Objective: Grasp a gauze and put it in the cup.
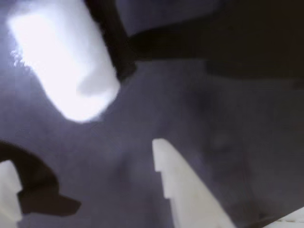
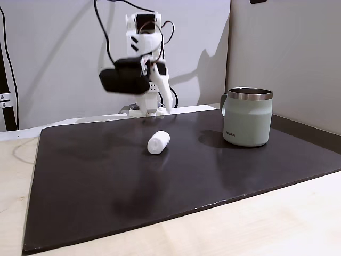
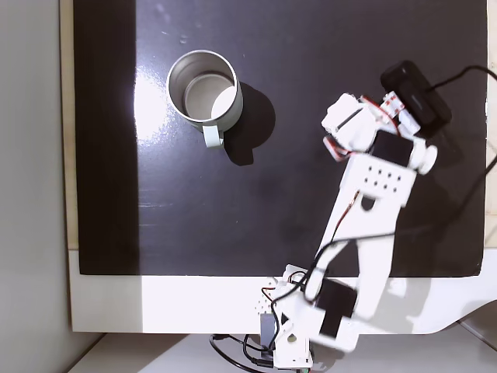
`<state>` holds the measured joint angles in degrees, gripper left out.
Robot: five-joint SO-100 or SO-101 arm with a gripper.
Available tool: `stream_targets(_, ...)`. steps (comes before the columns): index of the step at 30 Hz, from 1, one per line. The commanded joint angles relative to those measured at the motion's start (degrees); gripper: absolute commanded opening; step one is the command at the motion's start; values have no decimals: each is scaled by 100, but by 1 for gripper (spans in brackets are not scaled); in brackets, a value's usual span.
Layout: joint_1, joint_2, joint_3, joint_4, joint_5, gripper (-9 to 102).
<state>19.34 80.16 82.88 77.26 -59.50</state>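
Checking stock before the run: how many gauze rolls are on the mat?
1. The gauze lies on its side on the dark mat, left of the cup in a fixed view. None seen elsewhere.

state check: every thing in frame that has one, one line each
gauze: lying on its side on the dark mat, not gripped, apart from the mug
mug: upright on the mat, nothing visible inside in a fixed view
hand: open, holding nothing, raised above the mat near the gauze
dark mat: flat on the table
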Motion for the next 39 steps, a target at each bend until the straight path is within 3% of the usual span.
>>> stream_targets(1, 35, -633, -1230, 360, -53, 32)
stream_targets(16, -158, -4280, -5801, 2188, 0, 33)
stream_targets(30, -545, -4860, -5687, 2224, 88, 31)
stream_targets(32, -545, -4860, -5625, 2224, 70, 27)
stream_targets(37, -527, -4878, -5625, 2224, 114, 4)
stream_targets(39, -519, -4860, -5660, 2224, 141, 0)
